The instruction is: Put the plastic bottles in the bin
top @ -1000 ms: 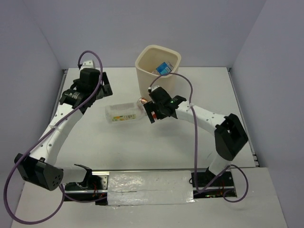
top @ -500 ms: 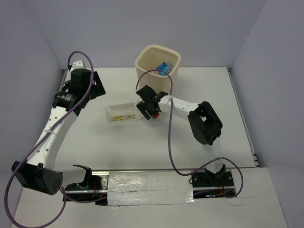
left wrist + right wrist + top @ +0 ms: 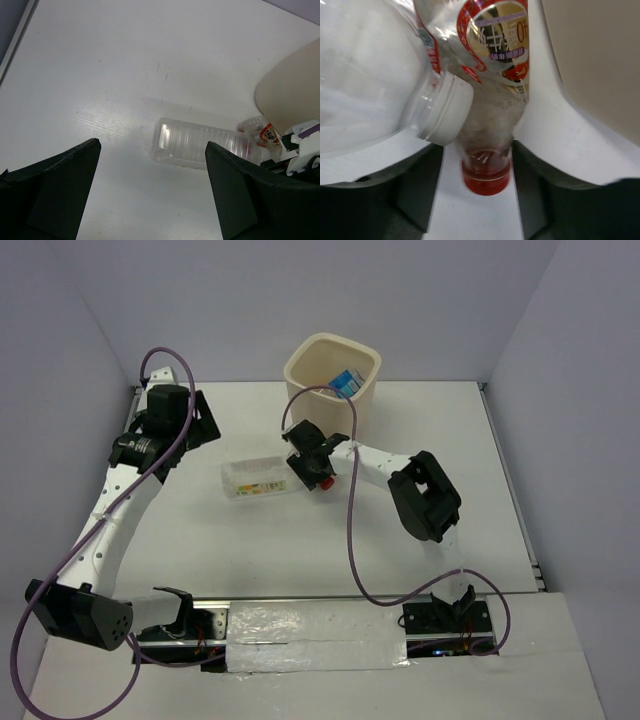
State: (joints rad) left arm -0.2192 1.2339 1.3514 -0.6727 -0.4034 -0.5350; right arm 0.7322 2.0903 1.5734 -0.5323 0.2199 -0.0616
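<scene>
The cream bin [image 3: 310, 390] stands at the back centre, with a blue-labelled bottle [image 3: 346, 382] inside. A clear boxy bottle [image 3: 255, 478] lies on its side left of it, its white cap [image 3: 447, 112] touching a crushed red-capped bottle [image 3: 492, 75]. My right gripper [image 3: 477, 150] straddles that bottle's neck just above the red cap [image 3: 486, 179]. The right finger [image 3: 532, 185] sits against the neck and a gap shows beside the left finger [image 3: 420, 190]. My left gripper [image 3: 152, 146] hovers open over bare table, short of the boxy bottle [image 3: 200, 147].
The bin wall [image 3: 600, 60] rises close on the right of the right gripper. The right arm's purple cable [image 3: 350, 530] loops over the table. The table's left edge [image 3: 17, 37] lies near the left arm.
The right arm swung left and down to the red-capped bottle, and its jaws narrowed around the neck. The left arm pulled back a little to the left, staying open.
</scene>
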